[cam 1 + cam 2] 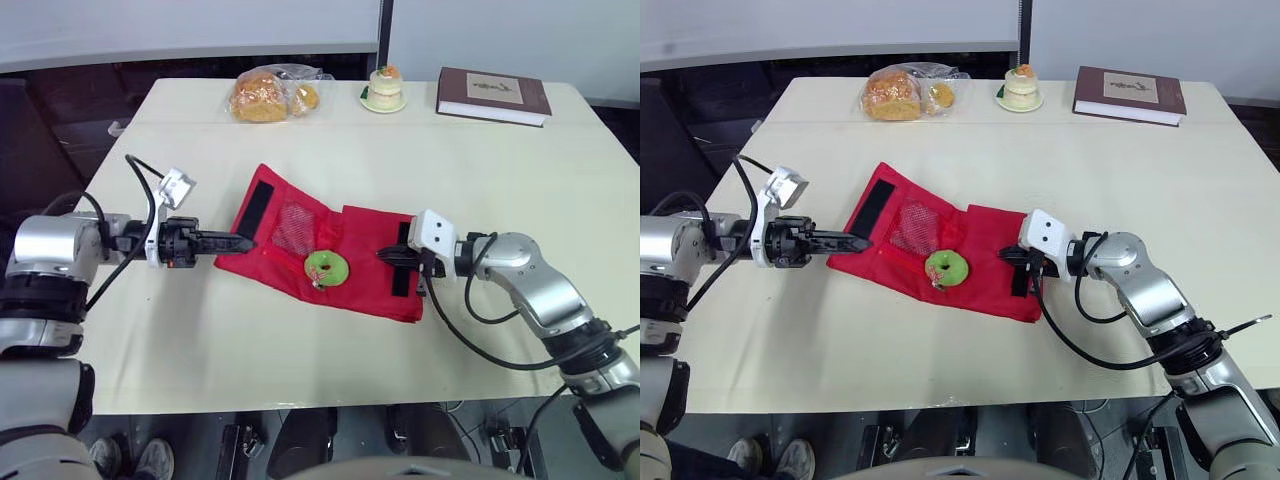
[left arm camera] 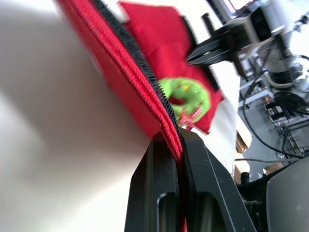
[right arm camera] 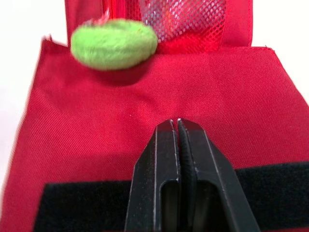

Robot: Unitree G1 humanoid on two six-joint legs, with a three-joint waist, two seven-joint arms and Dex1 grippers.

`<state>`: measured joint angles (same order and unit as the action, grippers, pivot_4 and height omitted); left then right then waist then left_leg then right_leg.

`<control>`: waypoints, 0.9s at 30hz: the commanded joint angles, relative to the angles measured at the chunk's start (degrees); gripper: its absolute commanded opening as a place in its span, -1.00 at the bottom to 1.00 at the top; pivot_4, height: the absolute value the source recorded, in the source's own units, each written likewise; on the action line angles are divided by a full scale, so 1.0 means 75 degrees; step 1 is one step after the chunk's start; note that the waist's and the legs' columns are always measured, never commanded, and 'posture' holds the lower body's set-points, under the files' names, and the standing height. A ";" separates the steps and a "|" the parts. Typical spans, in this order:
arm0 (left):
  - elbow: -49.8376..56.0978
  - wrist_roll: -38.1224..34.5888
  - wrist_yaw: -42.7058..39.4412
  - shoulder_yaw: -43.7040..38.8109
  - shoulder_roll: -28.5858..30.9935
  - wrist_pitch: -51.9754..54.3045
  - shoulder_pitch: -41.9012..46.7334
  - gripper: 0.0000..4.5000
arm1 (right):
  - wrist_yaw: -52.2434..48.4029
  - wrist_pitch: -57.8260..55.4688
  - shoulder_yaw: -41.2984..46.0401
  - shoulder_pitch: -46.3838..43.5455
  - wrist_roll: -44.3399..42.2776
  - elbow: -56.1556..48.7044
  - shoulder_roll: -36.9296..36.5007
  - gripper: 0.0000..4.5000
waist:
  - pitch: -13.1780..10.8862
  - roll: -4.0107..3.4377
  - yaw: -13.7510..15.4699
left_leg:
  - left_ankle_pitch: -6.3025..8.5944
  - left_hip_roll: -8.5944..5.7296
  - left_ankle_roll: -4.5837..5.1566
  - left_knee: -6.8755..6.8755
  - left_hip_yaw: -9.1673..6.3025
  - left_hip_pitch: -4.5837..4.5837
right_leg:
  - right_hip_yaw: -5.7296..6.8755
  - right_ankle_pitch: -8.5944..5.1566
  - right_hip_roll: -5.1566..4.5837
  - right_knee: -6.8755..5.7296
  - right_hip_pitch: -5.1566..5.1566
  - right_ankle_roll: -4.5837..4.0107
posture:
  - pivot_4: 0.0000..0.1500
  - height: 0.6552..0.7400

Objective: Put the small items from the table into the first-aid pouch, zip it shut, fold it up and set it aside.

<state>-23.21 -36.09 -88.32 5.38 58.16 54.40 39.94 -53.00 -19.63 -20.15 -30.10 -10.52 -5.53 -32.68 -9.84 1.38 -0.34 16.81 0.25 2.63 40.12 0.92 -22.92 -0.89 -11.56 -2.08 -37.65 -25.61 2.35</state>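
So there's one red first-aid pouch (image 1: 360, 250) lying open in the middle of the table (image 1: 500, 180), its left end held up, and exactly one small item, a fuzzy green ring (image 1: 325, 268), sitting on top of it near the mesh pocket (image 1: 295, 228). Two black velcro strips, one at each end (image 1: 256, 208) (image 3: 270, 183).

Left end effector (image 1: 240, 243) is clamped on the pouch's left edge, by the velcro strip. Right end effector (image 1: 388, 257) has its fingers pressed together with the tips on the right panel; can't tell if any cloth is pinched.

Along the far edge: one bag of bread (image 1: 272, 95), one little cake on a plate (image 1: 384, 88), one brown book (image 1: 492, 95), all well apart from the pouch.
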 commanded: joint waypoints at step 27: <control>0.0621 -0.0024 0.0211 0.0997 -0.3930 -0.0374 0.1277 -1.00 | 0.0320 -0.0154 0.2565 0.1426 -0.1315 -0.0870 0.0577 -0.94 | 0.0008 0.0012 0.0027 | -0.0001 -0.0005 -0.0002 0.0014 -0.0011 0.0005 | -0.0002 0.0001 0.0003 -0.0013 0.0012 0.0000 | 1.00 0.74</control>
<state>-17.85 -36.97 -86.02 12.27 29.16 53.00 48.38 -50.28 -21.96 -5.54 -20.09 -17.54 -8.58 -27.08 -9.78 1.47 -0.14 16.81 0.19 2.63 40.22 0.82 -22.91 -0.89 -11.56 -2.07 -37.73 -25.51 2.36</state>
